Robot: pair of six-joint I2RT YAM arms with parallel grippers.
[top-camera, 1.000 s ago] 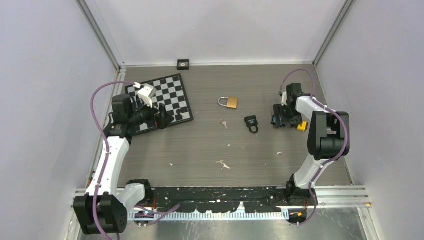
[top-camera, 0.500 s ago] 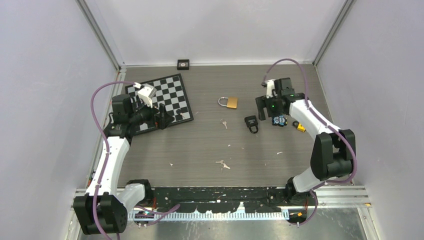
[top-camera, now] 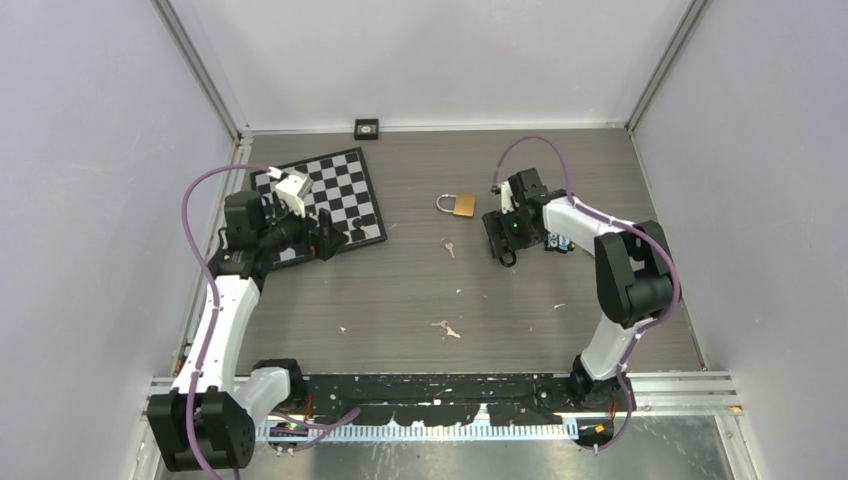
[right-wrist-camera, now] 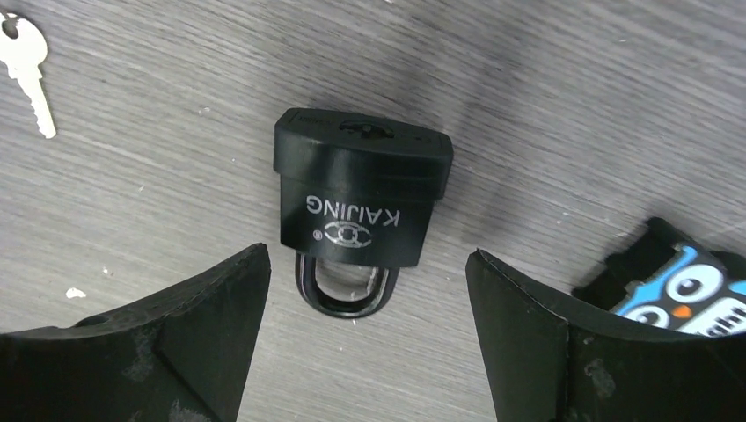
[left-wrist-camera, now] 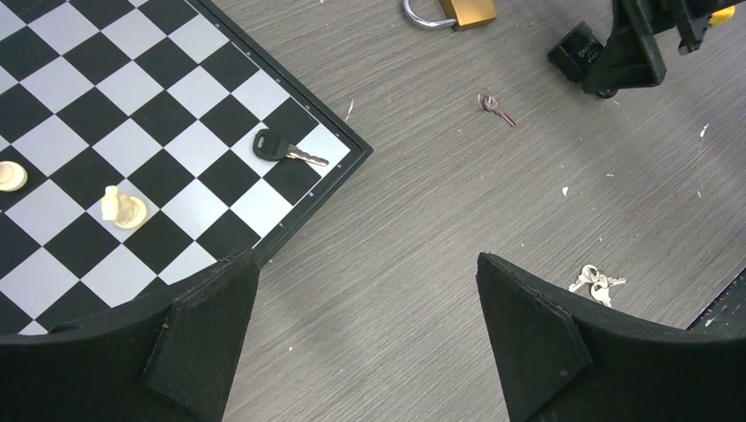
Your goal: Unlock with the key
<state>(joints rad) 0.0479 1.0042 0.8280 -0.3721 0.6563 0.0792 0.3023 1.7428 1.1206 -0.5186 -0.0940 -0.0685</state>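
Observation:
A black padlock marked KAIJING (right-wrist-camera: 361,189) lies flat on the wooden table, shackle closed and pointing toward the camera. My right gripper (right-wrist-camera: 365,259) is open just above it, fingers either side of the shackle; in the top view this gripper (top-camera: 500,235) covers most of the lock. A brass padlock (top-camera: 458,205) lies behind and left of it. A black-headed key (left-wrist-camera: 280,148) lies on the chessboard's corner. A small silver key (top-camera: 449,247) lies left of the black lock. A key bunch (top-camera: 446,328) lies nearer. My left gripper (left-wrist-camera: 365,264) is open and empty at the board's edge.
A chessboard (top-camera: 340,195) lies at the left with two pale chess pieces (left-wrist-camera: 123,209) on it. A blue owl-printed object (right-wrist-camera: 695,290) sits just right of the black padlock. A small black square item (top-camera: 366,128) rests at the back wall. White crumbs dot the table.
My right arm has swung left from the table's right side to above the black padlock. The left arm and the keys have not moved.

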